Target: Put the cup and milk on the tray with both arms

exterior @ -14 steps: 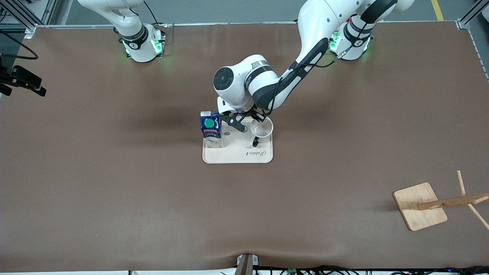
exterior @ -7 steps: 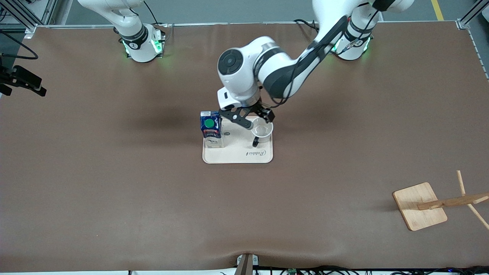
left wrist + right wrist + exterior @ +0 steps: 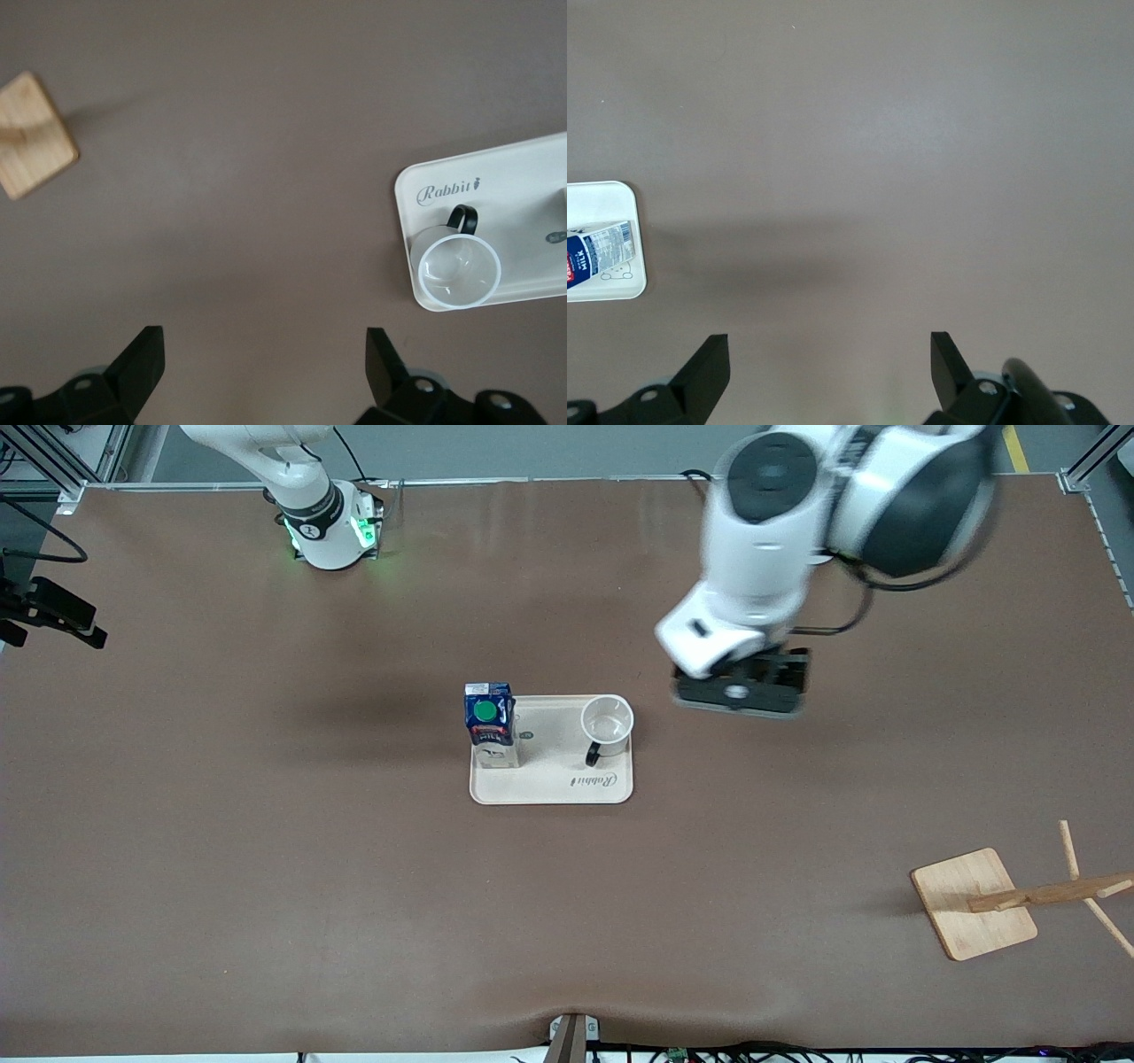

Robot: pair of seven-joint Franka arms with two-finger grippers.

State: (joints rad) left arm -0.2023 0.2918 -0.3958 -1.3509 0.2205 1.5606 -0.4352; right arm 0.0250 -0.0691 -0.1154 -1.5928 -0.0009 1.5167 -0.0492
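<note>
The cream tray lies mid-table. The milk stands upright on the tray at the right arm's end. The white cup stands upright on it at the left arm's end, its black handle toward the front camera. My left gripper is open and empty, raised over bare table beside the tray; its wrist view shows the cup on the tray. My right gripper is open and empty over bare table; its view shows the milk on the tray's corner. It is at the left edge of the front view.
A wooden board with sticks lies near the front camera at the left arm's end of the table, also in the left wrist view. My right gripper hangs high above the table edge by the right arm's end.
My left gripper has left the cup, risen and swung away from the tray toward the left arm's end. The cup and milk stay on the tray.
</note>
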